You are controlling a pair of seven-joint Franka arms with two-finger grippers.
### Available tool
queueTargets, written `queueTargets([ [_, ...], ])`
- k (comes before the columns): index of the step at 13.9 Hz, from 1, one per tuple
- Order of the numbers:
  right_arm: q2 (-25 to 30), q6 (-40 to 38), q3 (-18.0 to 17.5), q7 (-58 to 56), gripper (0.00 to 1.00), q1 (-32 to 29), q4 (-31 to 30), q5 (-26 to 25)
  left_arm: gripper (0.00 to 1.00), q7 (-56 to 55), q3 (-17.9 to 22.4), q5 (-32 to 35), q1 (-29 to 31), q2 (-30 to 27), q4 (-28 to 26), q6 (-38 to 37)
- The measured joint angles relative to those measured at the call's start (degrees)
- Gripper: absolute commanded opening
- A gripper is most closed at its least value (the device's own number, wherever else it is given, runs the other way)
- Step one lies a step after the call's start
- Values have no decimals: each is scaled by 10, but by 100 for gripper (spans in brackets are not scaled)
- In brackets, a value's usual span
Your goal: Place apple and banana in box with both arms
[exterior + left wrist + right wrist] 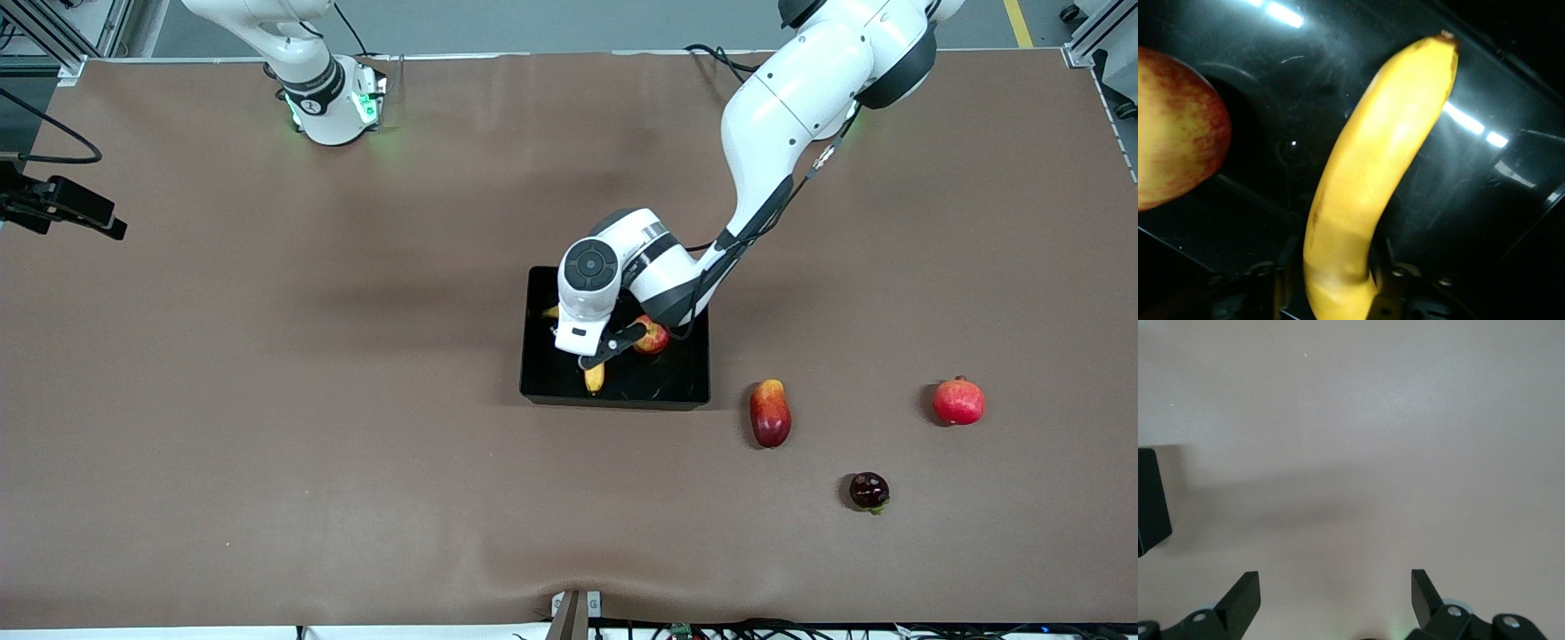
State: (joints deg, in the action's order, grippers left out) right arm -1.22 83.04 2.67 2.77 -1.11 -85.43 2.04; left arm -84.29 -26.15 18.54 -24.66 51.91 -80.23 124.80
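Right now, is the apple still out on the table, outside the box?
No. In the front view the apple lies inside the black box, beside the banana that the left gripper is releasing there.

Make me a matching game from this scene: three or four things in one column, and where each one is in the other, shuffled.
Things:
1. banana
2. apple
3. right gripper
4. dark round fruit

Places or states:
A. open, over bare table
B. on the table, nearest the front camera
C. between the left gripper's fingers, in the box
D. lying in the box

Pairs: 1-C, 2-D, 3-A, 4-B
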Motion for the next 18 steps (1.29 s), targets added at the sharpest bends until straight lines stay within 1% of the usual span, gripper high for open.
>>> queueTargets([
  [3,0,0,0,0,100,0,0,0,100,1,5,0,3,-11,16,0],
  [5,0,0,-1,0,100,0,0,0,100,2,6,0,12,-37,24,-9],
  [8,-1,-1,-1,0,100,1,0,0,100,38,4,0,54,-111,35,-91],
  [11,-2,-1,-2,0,100,1,0,0,100,113,3,0,112,-211,38,-197],
  [13,-2,-1,-2,0,100,3,0,0,100,206,3,0,154,-263,37,-251],
  [15,-2,-2,-3,0,100,3,0,0,100,296,4,-15,196,-301,36,-297],
  [18,-2,-2,-3,0,100,3,0,0,100,384,4,-37,253,-346,35,-341],
])
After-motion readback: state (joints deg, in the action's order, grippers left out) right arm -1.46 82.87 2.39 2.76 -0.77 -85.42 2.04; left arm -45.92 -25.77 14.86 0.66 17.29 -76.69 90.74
